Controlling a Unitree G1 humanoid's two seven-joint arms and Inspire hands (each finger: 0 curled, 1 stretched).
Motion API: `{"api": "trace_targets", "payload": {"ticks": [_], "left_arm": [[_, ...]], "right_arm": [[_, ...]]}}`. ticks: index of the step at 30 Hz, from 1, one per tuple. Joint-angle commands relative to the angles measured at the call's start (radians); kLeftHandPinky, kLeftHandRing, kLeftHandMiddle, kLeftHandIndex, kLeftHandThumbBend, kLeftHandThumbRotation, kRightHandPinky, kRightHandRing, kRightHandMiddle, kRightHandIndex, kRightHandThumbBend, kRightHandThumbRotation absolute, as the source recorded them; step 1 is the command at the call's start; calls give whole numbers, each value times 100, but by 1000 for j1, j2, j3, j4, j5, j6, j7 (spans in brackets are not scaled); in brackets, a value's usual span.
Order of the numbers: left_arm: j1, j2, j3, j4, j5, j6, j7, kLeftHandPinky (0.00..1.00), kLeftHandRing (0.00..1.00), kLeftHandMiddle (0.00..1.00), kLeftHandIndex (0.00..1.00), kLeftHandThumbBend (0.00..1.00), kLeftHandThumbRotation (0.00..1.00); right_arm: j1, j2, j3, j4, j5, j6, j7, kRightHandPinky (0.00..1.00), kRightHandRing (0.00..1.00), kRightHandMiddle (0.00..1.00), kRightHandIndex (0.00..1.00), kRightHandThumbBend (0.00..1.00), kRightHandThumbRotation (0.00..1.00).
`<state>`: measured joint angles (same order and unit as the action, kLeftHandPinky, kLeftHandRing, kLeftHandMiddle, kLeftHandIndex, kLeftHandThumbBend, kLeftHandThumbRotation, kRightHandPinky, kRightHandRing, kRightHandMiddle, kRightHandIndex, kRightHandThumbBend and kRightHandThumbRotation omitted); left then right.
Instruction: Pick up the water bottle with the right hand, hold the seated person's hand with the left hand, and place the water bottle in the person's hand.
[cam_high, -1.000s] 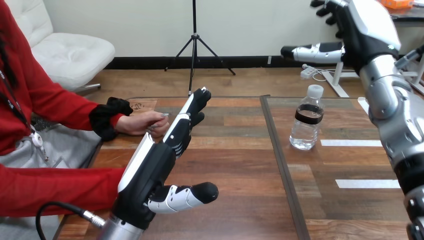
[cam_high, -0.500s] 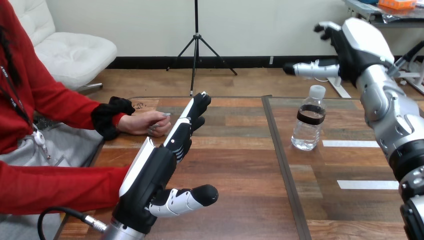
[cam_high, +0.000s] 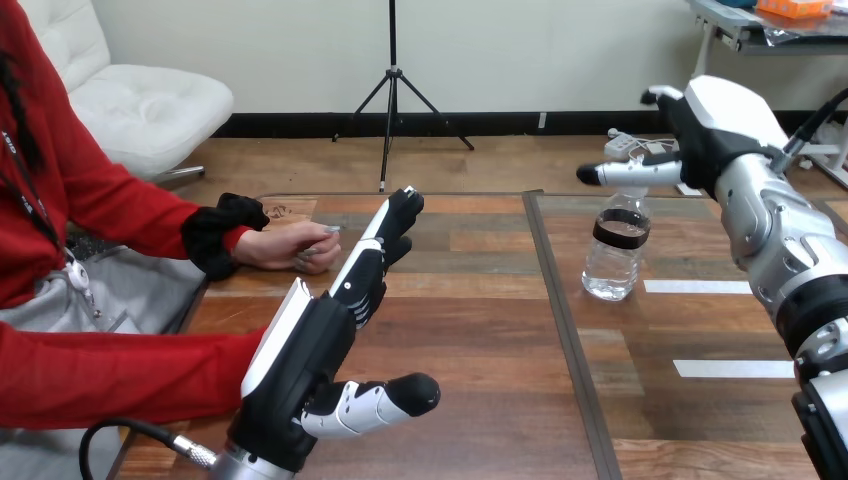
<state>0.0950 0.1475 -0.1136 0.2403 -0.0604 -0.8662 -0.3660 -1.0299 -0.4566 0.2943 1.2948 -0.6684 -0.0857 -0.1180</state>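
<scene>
With right hand (cam_high: 712, 135) open, thumb out, hovered just above the water bottle (cam_high: 613, 250) standing at two o'clock on the bench (cam_high: 480, 330), seemingly lining up a grip; held left hand (cam_high: 310, 350) straight-fingered and empty near the person's hand (cam_high: 288, 247) at ten o'clock, apparently ready to take it.

Bright, even light; soft shadows on the table (cam_high: 480, 330).

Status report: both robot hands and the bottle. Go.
Left robot hand open, beside the person's hand, not holding it. Right robot hand open, just above the upright water bottle, no grip yet. Nothing in the way.
</scene>
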Motion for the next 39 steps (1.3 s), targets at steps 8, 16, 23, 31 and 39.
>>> {"api": "trace_targets", "payload": {"ticks": [8, 16, 23, 31, 39], "left_arm": [[-18, -10, -22, -54, -2, -39, 4, 98, 100, 100, 100, 100, 76], [-7, -12, -25, -57, 8, -48, 14, 98, 100, 100, 100, 100, 76], [-1, -12, -28, -56, 3, -52, 13, 98, 100, 100, 100, 100, 76], [11, -14, -31, -61, -4, -48, 14, 98, 100, 100, 100, 100, 76], [15, -10, -35, -63, -18, -41, 7, 98, 100, 100, 100, 100, 74]], "right_arm": [[-137, 30, 40, 41, -5, 13, -29, 70, 86, 86, 89, 100, 64], [-127, 37, 55, 53, -6, 28, -22, 68, 85, 85, 89, 100, 65], [-116, 44, 53, 56, 8, 33, -23, 63, 83, 83, 88, 100, 60], [-98, 48, 63, 59, 5, 29, -26, 58, 77, 79, 83, 100, 51], [-72, 49, 43, 60, 27, -9, -45, 44, 57, 63, 74, 100, 39]]}}
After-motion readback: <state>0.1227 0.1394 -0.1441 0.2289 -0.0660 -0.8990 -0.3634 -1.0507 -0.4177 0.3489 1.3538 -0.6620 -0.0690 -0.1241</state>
